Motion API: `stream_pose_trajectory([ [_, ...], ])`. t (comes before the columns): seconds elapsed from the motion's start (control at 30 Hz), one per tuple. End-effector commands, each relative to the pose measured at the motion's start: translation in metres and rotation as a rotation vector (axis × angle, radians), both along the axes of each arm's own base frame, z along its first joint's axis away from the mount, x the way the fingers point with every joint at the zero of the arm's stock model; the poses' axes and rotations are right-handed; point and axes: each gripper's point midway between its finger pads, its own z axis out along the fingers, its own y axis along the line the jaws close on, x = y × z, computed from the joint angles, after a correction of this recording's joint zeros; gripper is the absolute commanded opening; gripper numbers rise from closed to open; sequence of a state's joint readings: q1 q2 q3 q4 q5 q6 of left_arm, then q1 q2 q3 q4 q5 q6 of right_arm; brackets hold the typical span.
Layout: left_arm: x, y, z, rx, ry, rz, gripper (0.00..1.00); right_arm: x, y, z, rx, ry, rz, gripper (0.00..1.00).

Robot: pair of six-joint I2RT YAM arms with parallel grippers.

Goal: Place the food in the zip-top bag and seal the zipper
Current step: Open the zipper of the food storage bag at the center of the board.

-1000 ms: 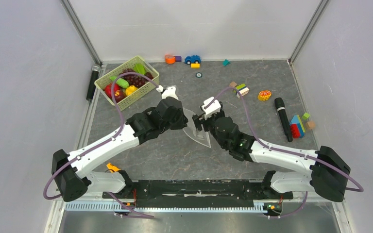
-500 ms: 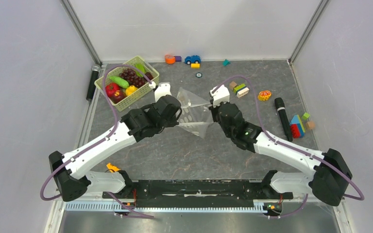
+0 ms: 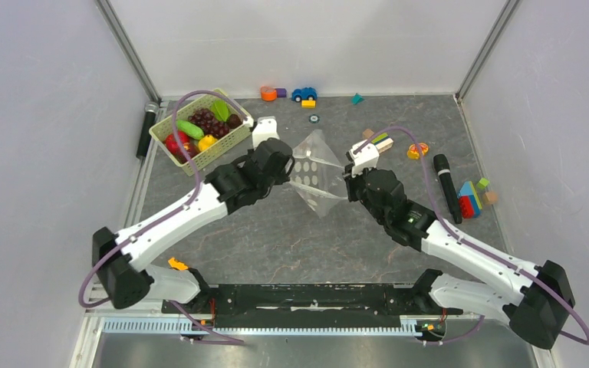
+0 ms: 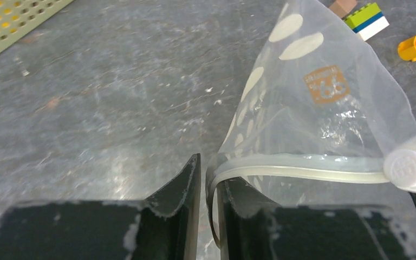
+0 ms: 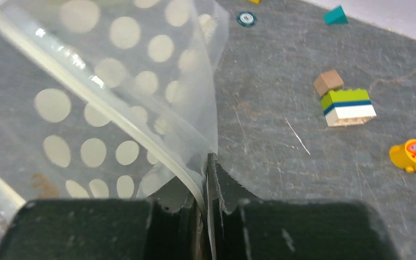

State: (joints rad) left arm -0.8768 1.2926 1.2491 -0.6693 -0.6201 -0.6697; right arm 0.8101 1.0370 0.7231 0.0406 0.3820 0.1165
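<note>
The zip-top bag point(image 3: 318, 172), clear with white dots, hangs spread between my two grippers over the middle of the mat. My right gripper point(image 3: 347, 178) point(image 5: 206, 179) is shut on the bag's point(image 5: 114, 108) corner, with the zipper point(image 5: 95, 103) running into its jaws. My left gripper point(image 3: 287, 175) point(image 4: 208, 173) stands a narrow slit open. The zipper's point(image 4: 303, 174) end curls inside that slit against the right finger, with a gap on its other side. The white slider tab point(image 4: 406, 168) sits at the far end. The food point(image 3: 199, 130) lies in the green basket point(image 3: 234, 142).
Loose building blocks point(image 3: 380, 142) point(image 5: 349, 105) and an orange toy point(image 3: 418, 150) lie just right of the bag. A black microphone point(image 3: 445, 188) and more blocks point(image 3: 472, 199) are further right. A blue car point(image 3: 304, 93) sits at the back wall, and a black cylinder point(image 3: 147, 130) left of the basket.
Both grippers moved apart, the left one also away from me, unfolding the bag between them. The right gripper closed on the bag's corner. The left jaws eased slightly apart.
</note>
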Motion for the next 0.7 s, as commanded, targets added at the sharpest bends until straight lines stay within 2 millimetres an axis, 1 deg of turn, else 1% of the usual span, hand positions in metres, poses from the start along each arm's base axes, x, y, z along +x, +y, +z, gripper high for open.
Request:
stream_pose_trajectory([
  [0.0, 0.039, -0.039, 0.002, -0.064, -0.08, -0.114, 0.22, -0.006, -0.026, -0.01, -0.035, 0.051, -0.073, 0.12],
  [0.03, 0.043, -0.052, 0.003, -0.088, -0.096, -0.15, 0.24, -0.008, -0.027, -0.007, -0.022, 0.051, -0.074, 0.06],
  [0.07, 0.047, -0.063, 0.001, -0.099, -0.099, -0.188, 0.27, -0.009, -0.027, -0.005, -0.001, 0.053, -0.077, 0.02],
  [0.17, 0.053, -0.09, -0.006, -0.131, -0.086, -0.264, 0.29, -0.013, -0.032, 0.004, 0.087, 0.044, -0.116, 0.07],
  [0.2, 0.054, -0.096, -0.007, -0.138, -0.079, -0.279, 0.29, -0.012, -0.034, 0.006, 0.099, 0.032, -0.124, 0.06],
  [0.23, 0.054, -0.101, -0.01, -0.144, -0.067, -0.297, 0.31, -0.012, -0.034, 0.007, 0.094, 0.024, -0.122, 0.01],
  [0.27, 0.054, -0.105, -0.014, -0.147, -0.059, -0.314, 0.34, -0.012, -0.034, 0.007, 0.086, 0.022, -0.121, 0.0],
  [0.3, 0.052, -0.11, -0.016, -0.157, -0.053, -0.339, 0.41, -0.011, -0.035, 0.008, 0.078, 0.019, -0.125, 0.0],
  [0.37, 0.045, -0.117, -0.019, -0.175, -0.041, -0.399, 0.64, -0.007, -0.038, 0.002, 0.053, 0.025, -0.152, 0.0],
  [0.4, 0.04, -0.121, -0.018, -0.187, -0.036, -0.43, 0.73, -0.004, -0.041, -0.002, 0.039, 0.029, -0.177, 0.0],
  [0.47, 0.033, -0.123, -0.019, -0.197, -0.029, -0.471, 0.86, 0.003, -0.05, -0.011, 0.005, 0.04, -0.257, 0.0],
  [0.5, 0.029, -0.123, -0.019, -0.203, -0.026, -0.484, 0.91, 0.005, -0.053, -0.015, -0.005, 0.046, -0.286, 0.0],
  [0.53, 0.026, -0.122, -0.019, -0.208, -0.024, -0.497, 0.98, 0.007, -0.056, -0.02, -0.023, 0.059, -0.321, 0.0],
  [0.67, 0.011, -0.116, -0.013, -0.227, -0.023, -0.531, 1.0, 0.015, -0.062, -0.034, -0.06, 0.102, -0.414, 0.0],
])
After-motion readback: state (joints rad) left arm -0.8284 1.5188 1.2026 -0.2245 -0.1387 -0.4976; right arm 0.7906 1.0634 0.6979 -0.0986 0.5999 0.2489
